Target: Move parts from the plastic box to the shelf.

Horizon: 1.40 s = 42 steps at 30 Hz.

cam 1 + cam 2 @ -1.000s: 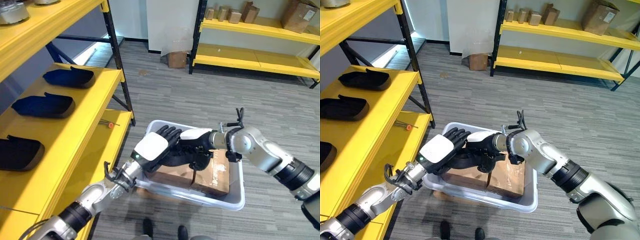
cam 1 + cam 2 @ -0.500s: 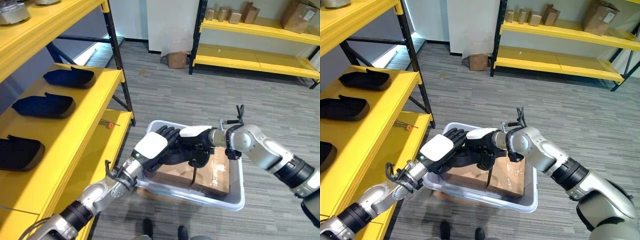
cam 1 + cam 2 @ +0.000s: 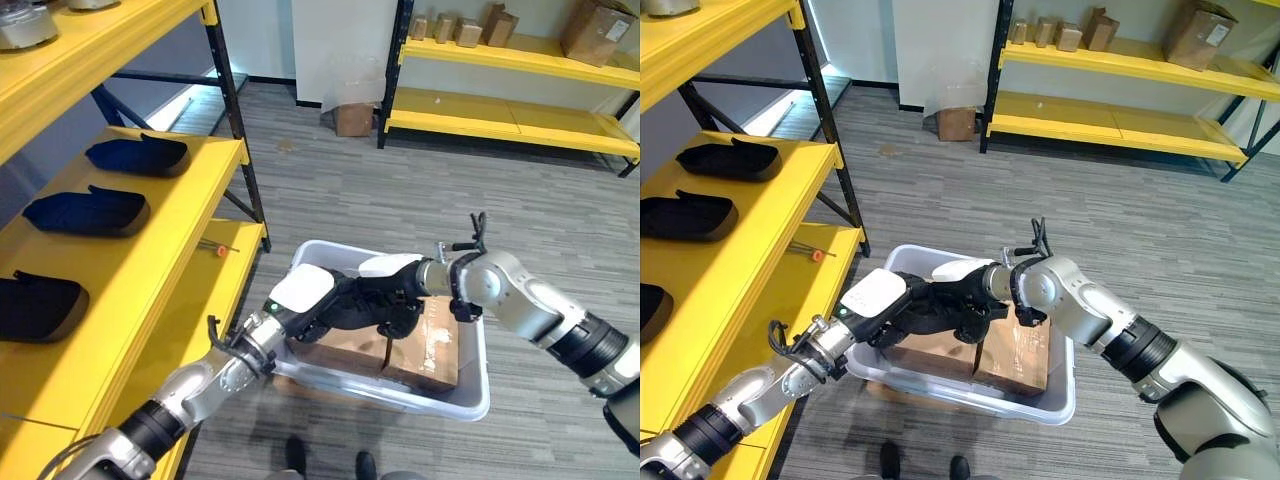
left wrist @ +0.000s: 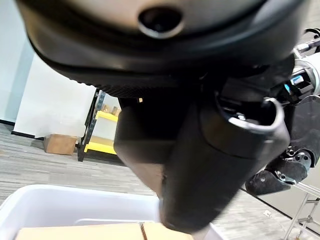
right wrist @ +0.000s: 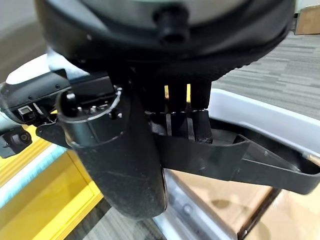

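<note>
While the right robot hand clasps it and the left is closing on it, black part (image 5: 240, 155) lies level, lengthwise between them

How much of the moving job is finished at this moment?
Done: three black moulded plastic parts lie on the yellow metal shelf. In hand: the right hand has its fingers curled round another black part, the left hand still closing on it, above the white plastic box. Left: carrying it to the shelf.

Both eye views look down from the head, sharing the plastic box (image 3: 470, 395) & yellow shelf (image 3: 150, 270); each wrist cam sits v. close behind its own hand, with that box in view
</note>
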Motion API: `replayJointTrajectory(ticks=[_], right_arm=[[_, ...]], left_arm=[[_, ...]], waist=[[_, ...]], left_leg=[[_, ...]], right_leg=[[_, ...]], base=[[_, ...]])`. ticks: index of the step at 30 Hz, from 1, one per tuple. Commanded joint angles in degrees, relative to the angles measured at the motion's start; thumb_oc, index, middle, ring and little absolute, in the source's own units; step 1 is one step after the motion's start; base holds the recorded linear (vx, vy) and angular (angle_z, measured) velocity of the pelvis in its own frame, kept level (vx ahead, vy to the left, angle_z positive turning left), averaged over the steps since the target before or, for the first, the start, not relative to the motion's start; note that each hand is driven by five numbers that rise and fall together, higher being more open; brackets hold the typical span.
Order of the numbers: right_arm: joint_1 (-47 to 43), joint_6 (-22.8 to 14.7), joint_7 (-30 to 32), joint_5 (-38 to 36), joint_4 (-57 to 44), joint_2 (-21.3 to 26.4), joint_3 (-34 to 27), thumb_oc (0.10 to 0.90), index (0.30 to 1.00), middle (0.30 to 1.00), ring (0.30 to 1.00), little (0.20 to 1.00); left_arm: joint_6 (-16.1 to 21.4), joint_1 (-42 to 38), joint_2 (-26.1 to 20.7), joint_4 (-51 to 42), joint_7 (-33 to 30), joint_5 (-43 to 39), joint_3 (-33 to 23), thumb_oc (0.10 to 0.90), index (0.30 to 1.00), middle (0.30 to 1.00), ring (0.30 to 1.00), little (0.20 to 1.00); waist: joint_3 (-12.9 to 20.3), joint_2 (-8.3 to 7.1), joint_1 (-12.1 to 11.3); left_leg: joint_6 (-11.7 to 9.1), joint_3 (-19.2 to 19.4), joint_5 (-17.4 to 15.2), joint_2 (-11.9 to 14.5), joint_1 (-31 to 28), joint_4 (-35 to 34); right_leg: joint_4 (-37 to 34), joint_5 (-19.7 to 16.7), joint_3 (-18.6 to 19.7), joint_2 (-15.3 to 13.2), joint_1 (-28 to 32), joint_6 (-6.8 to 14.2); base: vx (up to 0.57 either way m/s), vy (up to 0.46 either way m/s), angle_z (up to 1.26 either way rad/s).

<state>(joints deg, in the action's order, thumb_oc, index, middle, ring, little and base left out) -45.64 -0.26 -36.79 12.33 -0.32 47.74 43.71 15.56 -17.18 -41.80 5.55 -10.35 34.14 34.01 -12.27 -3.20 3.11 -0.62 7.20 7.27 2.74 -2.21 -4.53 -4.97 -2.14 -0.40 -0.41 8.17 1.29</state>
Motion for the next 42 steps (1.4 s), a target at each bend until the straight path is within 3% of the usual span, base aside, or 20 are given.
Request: replayJointTrajectory(ticks=[1, 10, 18, 20, 24, 34, 41, 42], right_arm=[[-8.8, -2.4, 5.3, -4.8, -4.7, -5.6, -1.6, 0.4, 0.3, 0.3, 0.3, 0.3], [-8.8, -1.4, 7.2, -4.6, -5.0, -6.4, -1.1, 0.4, 0.3, 0.3, 0.3, 0.3], [-8.9, -0.1, 8.6, -3.9, -4.0, -7.7, -1.5, 0.4, 0.3, 0.3, 0.3, 0.3], [-8.9, 0.5, 9.6, -3.9, -4.0, -7.9, -1.8, 0.9, 1.0, 1.0, 1.0, 1.0], [-8.5, 0.9, 11.4, -0.8, -3.1, -8.6, -2.8, 0.9, 1.0, 1.0, 1.0, 1.0], [-8.0, -2.7, 13.5, 2.3, -3.5, -7.1, -3.8, 0.9, 1.0, 1.0, 1.0, 1.0], [-5.9, -3.7, 16.2, 3.8, -5.6, -3.8, -6.2, 0.9, 1.0, 1.0, 1.0, 1.0], [-4.3, -4.8, 15.0, 4.8, -7.5, -1.4, -8.0, 0.9, 1.0, 1.0, 1.0, 1.0]], left_arm=[[6.0, -8.1, 7.8, -6.6, -1.5, -6.3, 2.8, 0.4, 0.3, 0.3, 0.3, 0.3], [1.7, -9.2, 8.0, -5.3, -4.8, -2.3, 3.9, 0.4, 0.3, 0.3, 0.3, 0.3], [1.7, -10.2, 8.1, -6.4, -4.1, -0.5, 4.0, 0.4, 0.3, 0.3, 0.3, 0.3], [1.4, -10.4, 8.0, -6.3, -4.3, -0.4, 4.2, 0.4, 0.3, 0.3, 0.3, 0.3], [0.5, -10.4, 7.8, -6.4, -4.4, -0.3, 4.3, 0.4, 0.3, 0.3, 0.3, 0.3], [-0.7, -10.6, 7.5, -5.4, -5.2, 0.2, 4.8, 0.4, 0.3, 0.3, 0.3, 0.3], [-1.2, -10.0, 6.9, -5.6, -4.7, 0.4, 4.2, 0.4, 0.3, 0.3, 0.3, 0.3], [-1.9, -9.6, 6.1, -5.7, -5.8, 2.1, 3.7, 0.4, 0.3, 0.3, 0.3, 0.3]], waist=[[6.9, -1.06, -0.2], [7.0, -1.4, 0.0], [7.0, -1.22, 0.0], [7.0, -1.17, 0.1], [7.0, -1.01, 0.2], [7.0, -0.92, 0.6], [6.9, -0.96, 1.1], [6.8, -0.93, 1.6]], left_leg=[[-1.6, -1.3, -8.2, 2.5, -4.0, -0.5], [-1.4, -0.9, -8.4, 2.3, -3.9, -0.5], [-1.4, -1.1, -8.5, 2.2, -4.1, -0.5], [-1.4, -1.0, -8.6, 2.2, -4.2, -0.5], [-1.4, -0.9, -8.7, 2.2, -4.3, -0.5], [-1.3, -0.8, -8.7, 2.2, -4.4, -0.5], [-1.3, -0.7, -8.8, 2.3, -4.4, -0.5], [-1.3, -0.6, -8.8, 2.4, -4.4, -0.5]], right_leg=[[1.9, 1.9, -3.2, -2.6, -1.8, 3.9], [1.9, 1.9, -3.1, -2.7, -2.1, 4.1], [1.8, 1.8, -3.3, -2.9, -1.8, 4.3], [1.7, 1.8, -3.3, -2.9, -1.7, 4.3], [1.7, 1.8, -3.2, -3.0, -1.7, 4.4], [1.6, 1.9, -2.9, -2.8, -1.8, 4.4], [1.8, 2.0, -2.7, -2.8, -1.9, 4.3], [2.0, 2.1, -2.5, -2.7, -2.1, 4.4]], base=[[0.0, 0.0, 0.0], [0.0, 0.0, 0.0], [0.0, 0.0, 0.0], [0.0, 0.0, 0.0], [0.0, 0.0, 0.0], [0.0, 0.0, 0.0], [0.0, 0.0, 0.0], [0.0, 0.0, 0.0]])
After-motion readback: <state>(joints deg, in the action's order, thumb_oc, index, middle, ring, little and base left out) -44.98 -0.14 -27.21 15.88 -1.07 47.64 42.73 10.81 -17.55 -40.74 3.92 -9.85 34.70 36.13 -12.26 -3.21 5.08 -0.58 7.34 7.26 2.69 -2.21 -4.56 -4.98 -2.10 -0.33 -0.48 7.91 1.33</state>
